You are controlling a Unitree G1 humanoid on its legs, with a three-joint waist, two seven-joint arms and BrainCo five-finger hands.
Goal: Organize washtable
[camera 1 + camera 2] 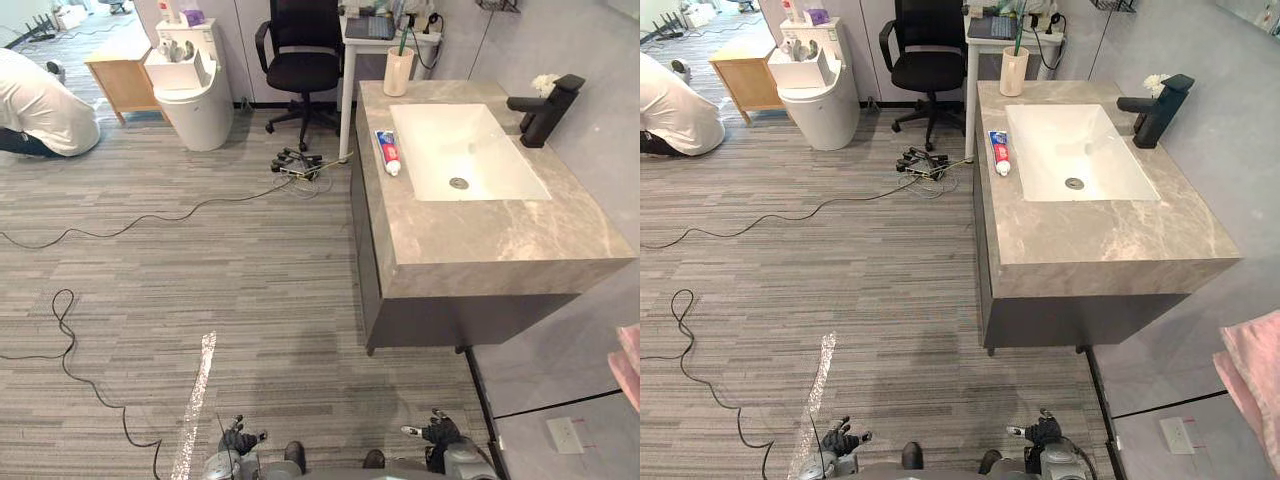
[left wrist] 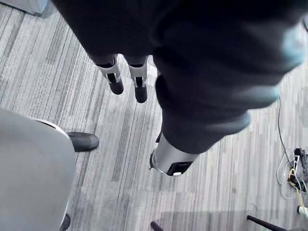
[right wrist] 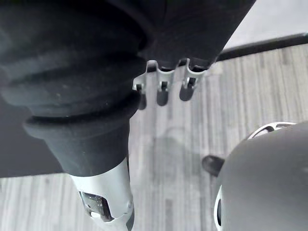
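Note:
The grey stone washtable (image 1: 480, 238) stands ahead on the right, with a white basin (image 1: 462, 150) set in its top. A toothpaste tube (image 1: 388, 152) lies flat on the counter left of the basin. At the far left corner stands a beige cup (image 1: 398, 72) holding a green toothbrush (image 1: 404, 42). A black faucet (image 1: 543, 110) rises at the basin's right, and a small white item (image 1: 545, 83) lies behind it. My left hand (image 1: 238, 440) and right hand (image 1: 440, 432) hang low above the floor, well short of the washtable. Both have relaxed fingers (image 2: 115, 79) (image 3: 163, 91) and hold nothing.
A black office chair (image 1: 300, 60) and a white desk (image 1: 385, 40) stand behind the washtable. A white toilet (image 1: 195, 95), a wooden cabinet (image 1: 120, 75) and a crouching person (image 1: 40, 105) are at far left. A power strip (image 1: 298, 165) lies on the floor. Pink cloth (image 1: 628, 365) shows at right.

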